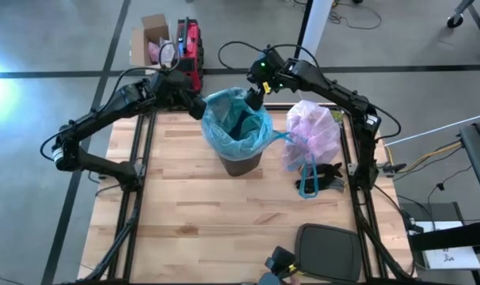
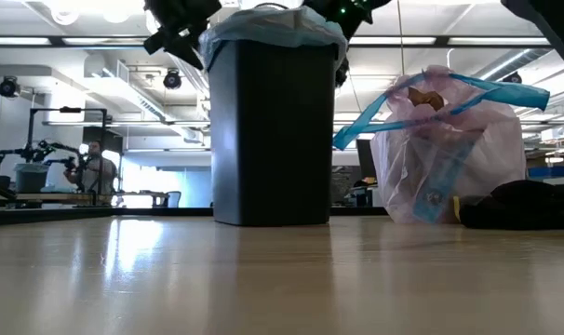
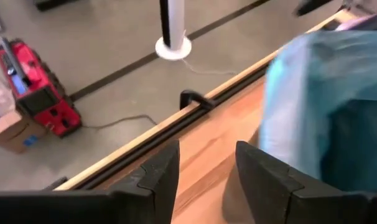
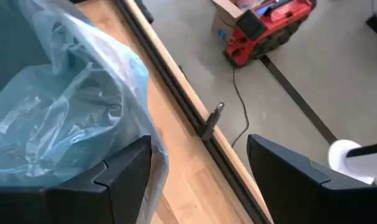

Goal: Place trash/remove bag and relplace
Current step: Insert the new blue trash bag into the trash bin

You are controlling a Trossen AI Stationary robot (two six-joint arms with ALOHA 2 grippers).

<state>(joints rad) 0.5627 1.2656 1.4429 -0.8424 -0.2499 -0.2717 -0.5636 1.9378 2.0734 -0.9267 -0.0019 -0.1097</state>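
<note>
Both arms are at the far side of the black bin [image 1: 241,162], working the new light-blue liner [image 1: 237,119] over its rim. The left gripper [image 1: 194,107] sits just beside the rim on one side with its jaws parted only a little and nothing between them, the blue plastic close alongside. The right gripper [image 1: 256,96] hovers at the far rim with its jaws spread wide; the plastic lies against one jaw, but nothing is clamped. To do this step well, each gripper probably needs to pinch the loose fold at its side and draw it outward and down over the lip at the same pace, so that the liner seats evenly and neither side pulls back into the bin. The film looks thin and slippery, so a shallow pinch may slide off. Inside the bin, only crumpled blue liner shows; whether anything lies beneath cannot be told. The pink bag [image 1: 313,133] stands on the counter [image 1: 192,229] just beside the bin, knotted at the top with blue drawstring loops [image 1: 308,180] trailing, and a brown scrap [image 2: 426,97] shows through its skin.
</note>
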